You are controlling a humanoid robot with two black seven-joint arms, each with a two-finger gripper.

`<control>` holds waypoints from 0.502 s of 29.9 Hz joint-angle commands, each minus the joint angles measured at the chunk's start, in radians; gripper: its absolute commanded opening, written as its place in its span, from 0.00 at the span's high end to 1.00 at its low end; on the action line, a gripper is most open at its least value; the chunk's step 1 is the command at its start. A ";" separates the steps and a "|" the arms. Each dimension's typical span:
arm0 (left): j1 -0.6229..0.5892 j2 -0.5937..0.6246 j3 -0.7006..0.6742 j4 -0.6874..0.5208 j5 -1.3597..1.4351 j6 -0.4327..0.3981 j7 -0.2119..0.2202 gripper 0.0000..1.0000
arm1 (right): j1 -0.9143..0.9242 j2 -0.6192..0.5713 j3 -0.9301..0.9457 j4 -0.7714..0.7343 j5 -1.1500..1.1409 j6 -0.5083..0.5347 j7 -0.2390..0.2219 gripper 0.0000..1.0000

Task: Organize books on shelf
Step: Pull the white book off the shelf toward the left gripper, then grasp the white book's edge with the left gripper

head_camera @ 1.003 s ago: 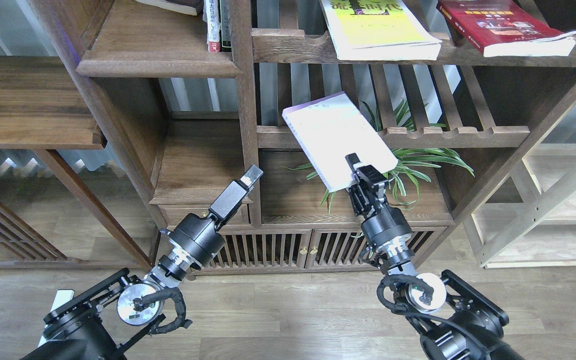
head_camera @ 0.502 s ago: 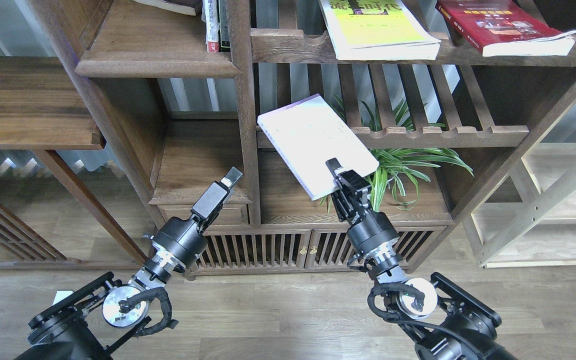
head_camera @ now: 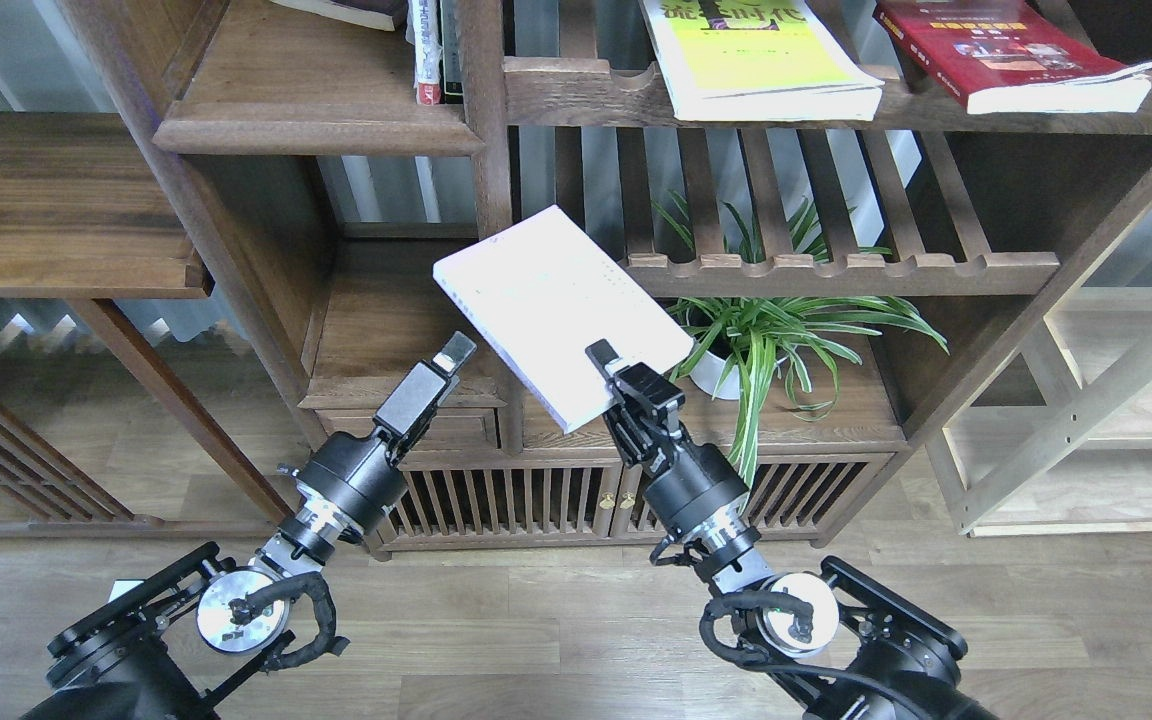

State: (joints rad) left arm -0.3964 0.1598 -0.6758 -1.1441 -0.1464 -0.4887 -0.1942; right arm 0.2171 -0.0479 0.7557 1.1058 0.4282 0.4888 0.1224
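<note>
Landmark: the potted plant (head_camera: 736,350).
Left gripper (head_camera: 455,351): far left of the plant, carrying nothing; fingers seen end-on, so I cannot tell their gap.
Solid shelf (head_camera: 316,135): upper left of the plant, front bare.
Pale book (head_camera: 561,305): left of the plant, airborne, right gripper (head_camera: 626,375) fingers clamping the middle of its short edge.
Yellow-green book (head_camera: 766,65), red book (head_camera: 1011,50): above the plant, on a slatted rack.
Progress: some books shelved; three left.

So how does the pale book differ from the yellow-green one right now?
The pale book is held in the air by the right gripper, tilted; the yellow-green book lies on the top slatted rack, overhanging its front rail. The pale cover looks almost blank white; the yellow-green one is bright with dark print. Both are thin paperbacks.
</note>
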 commanded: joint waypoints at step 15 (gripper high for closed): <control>0.001 0.001 0.036 0.001 0.001 0.000 0.004 0.04 | -0.001 0.045 -0.068 0.000 -0.048 0.000 -0.038 0.96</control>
State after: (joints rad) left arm -0.3957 0.1609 -0.6400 -1.1443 -0.1471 -0.4887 -0.1917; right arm 0.2178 -0.0116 0.7002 1.1061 0.3870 0.4886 0.0923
